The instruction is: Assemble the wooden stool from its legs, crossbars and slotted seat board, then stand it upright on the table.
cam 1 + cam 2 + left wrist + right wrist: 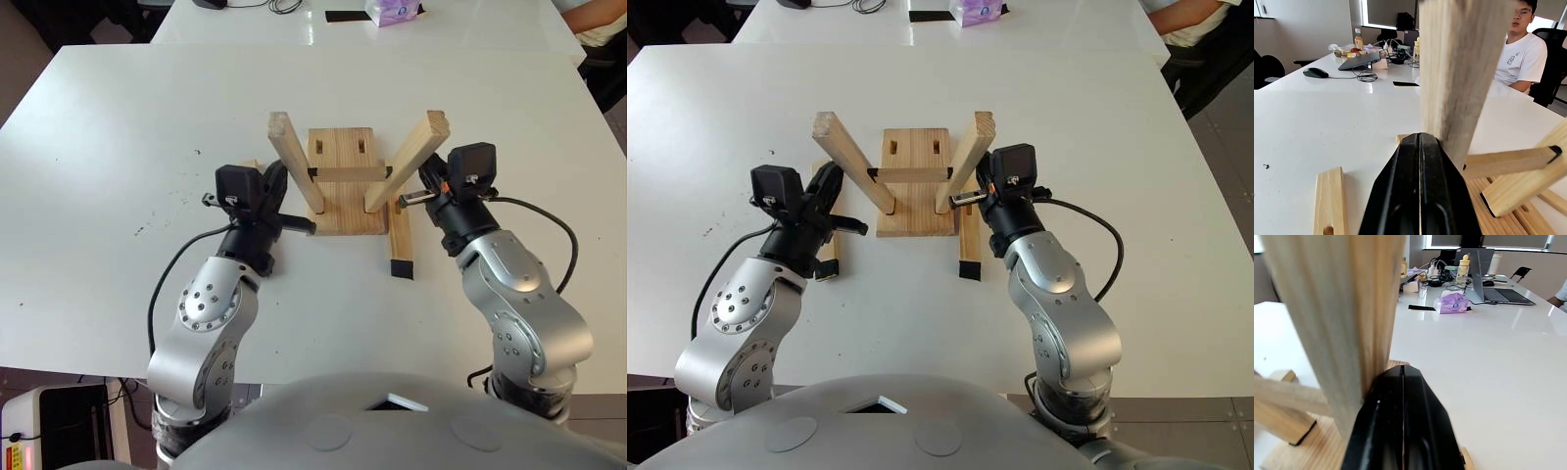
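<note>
Seat [345, 211] lies flat mid-bench [118, 147], with two legs [294, 162] [411, 157] standing on it, splayed outward and joined by one crossbar [348, 173]. Two loose bars [828, 259] [400, 245] lie flat, one on each side of the seat. Both grippers are closed and hold nothing, the left gripper [306, 226] at the seat's left edge and the right gripper [404, 201] at its right edge.

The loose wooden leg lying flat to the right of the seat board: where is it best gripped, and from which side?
Grip the loose leg near its black-capped near end, from straight above, fingers across its narrow width. It lies flat, and its far part sits close beside the seat board, so probably only the near part has both long sides free.
</note>
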`<state>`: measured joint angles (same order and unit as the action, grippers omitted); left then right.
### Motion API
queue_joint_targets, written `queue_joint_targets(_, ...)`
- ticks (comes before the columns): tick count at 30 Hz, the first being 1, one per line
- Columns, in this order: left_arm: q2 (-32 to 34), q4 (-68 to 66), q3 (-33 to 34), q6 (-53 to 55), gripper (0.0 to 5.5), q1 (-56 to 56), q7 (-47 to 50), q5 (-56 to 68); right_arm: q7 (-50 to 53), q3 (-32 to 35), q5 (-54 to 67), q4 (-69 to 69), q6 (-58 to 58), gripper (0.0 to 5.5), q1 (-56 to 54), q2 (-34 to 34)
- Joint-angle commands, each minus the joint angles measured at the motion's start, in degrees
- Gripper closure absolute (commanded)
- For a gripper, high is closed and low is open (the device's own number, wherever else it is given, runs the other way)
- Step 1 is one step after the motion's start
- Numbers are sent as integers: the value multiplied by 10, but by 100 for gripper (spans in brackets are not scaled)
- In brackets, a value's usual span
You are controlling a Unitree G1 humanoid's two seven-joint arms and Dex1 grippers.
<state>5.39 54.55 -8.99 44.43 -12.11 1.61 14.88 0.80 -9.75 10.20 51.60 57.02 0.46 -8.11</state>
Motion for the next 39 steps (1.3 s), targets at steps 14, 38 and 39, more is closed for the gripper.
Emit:
queue_joint_targets(14, 25, -107, 306, -34, 550, -40, -59, 262, -128, 161, 63, -36, -111, 548, 67, -81)
queue_joint_targets(38, 84, -105, 151, 7, 550, 402, 168, 507, -67, 234, 430, -149, -15, 548, -381, -52)
queue_joint_targets(39, 85, -101, 156, 2, 550, 411, 172, 513, -62, 243, 445, -147, -17, 548, -383, -50)
